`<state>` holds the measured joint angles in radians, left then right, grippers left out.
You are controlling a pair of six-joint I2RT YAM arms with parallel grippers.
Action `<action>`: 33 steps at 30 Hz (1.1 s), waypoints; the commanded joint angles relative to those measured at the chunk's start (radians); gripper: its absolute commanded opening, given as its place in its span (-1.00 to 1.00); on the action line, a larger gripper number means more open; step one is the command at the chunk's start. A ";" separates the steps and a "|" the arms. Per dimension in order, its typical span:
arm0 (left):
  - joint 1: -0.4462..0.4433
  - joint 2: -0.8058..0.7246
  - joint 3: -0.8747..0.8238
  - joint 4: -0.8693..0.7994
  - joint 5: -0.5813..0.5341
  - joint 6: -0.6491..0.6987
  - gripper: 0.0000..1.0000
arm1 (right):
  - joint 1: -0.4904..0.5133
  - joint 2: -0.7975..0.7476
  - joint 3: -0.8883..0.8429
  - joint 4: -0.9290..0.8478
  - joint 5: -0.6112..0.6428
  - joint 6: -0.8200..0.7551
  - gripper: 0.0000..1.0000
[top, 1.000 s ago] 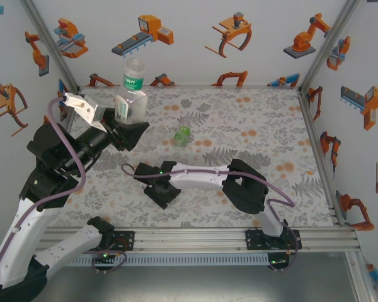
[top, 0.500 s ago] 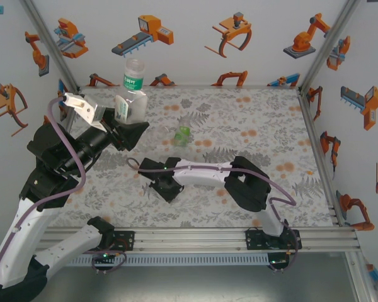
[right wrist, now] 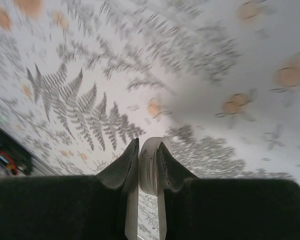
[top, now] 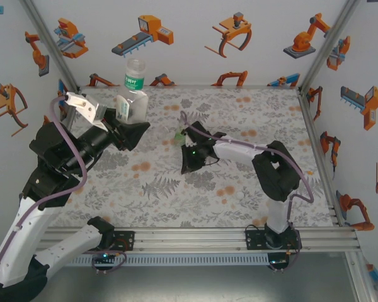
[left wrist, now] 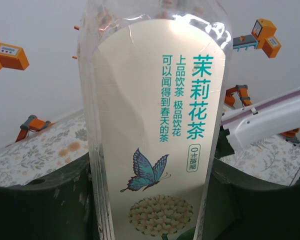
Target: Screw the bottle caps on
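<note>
- The step in hand, as I judge it, is carrying a cap to the raised bottle. The right pincer [right wrist: 149, 149] has a white ribbed round plastic screw cap [right wrist: 149, 175]. It must bring this to the clear plastic drink bottle with a green label band [top: 133, 85], which the left pincer [top: 131, 114] holds upright at the far left of the floral-patterned table [top: 252, 189].
- In the right wrist view the cap stands on edge between the fingers, ribbed rim toward the camera. It seems pinched across its flat faces, though I cannot be sure.
- If so, the open face is covered. The cap would likely need setting loosely on the neck, or re-gripping by the rim, before any turning.
- To do it well, the cap's open side should face down, centred over the bottle's mouth, and it should go down square. A tilted start could cross the thread or knock the cap loose.
- The left grip sits low on the bottle and the neck stands well above it, so a sideways push at the top could lever the bottle. Press straight down and lightly.
- Right pincer: almost closed, clenched on the cap, above the middle of the table and well apart from the bottle.
- Left pincer: clenched on the bottle's body, with a dark finger on either side of the cream label with teal characters and a butterfly. I can make out no cap on the mouth.
</note>
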<state>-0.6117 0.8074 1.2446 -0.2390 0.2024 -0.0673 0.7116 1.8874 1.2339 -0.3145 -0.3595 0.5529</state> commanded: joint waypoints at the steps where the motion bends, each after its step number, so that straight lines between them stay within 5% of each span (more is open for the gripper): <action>1: 0.007 -0.006 -0.015 0.038 0.011 -0.027 -0.91 | -0.094 -0.045 -0.080 0.155 -0.135 0.090 -0.71; 10: 0.006 -0.002 -0.028 0.042 0.008 -0.036 -0.91 | -0.331 -0.037 -0.292 0.489 -0.312 0.249 -0.66; 15: 0.006 0.001 -0.027 0.050 0.011 -0.034 -0.91 | -0.411 -0.056 -0.361 0.491 -0.312 0.230 -0.54; 26: 0.007 0.019 -0.015 0.039 0.021 -0.034 -0.90 | -0.508 -0.125 -0.389 0.245 -0.203 0.068 -0.19; 33: 0.006 0.015 -0.018 0.026 0.018 -0.035 -0.90 | -0.494 -0.244 -0.297 0.001 0.016 -0.001 -0.16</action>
<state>-0.6117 0.8307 1.2209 -0.2394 0.2062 -0.0891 0.2100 1.7027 0.8780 -0.1520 -0.4904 0.6159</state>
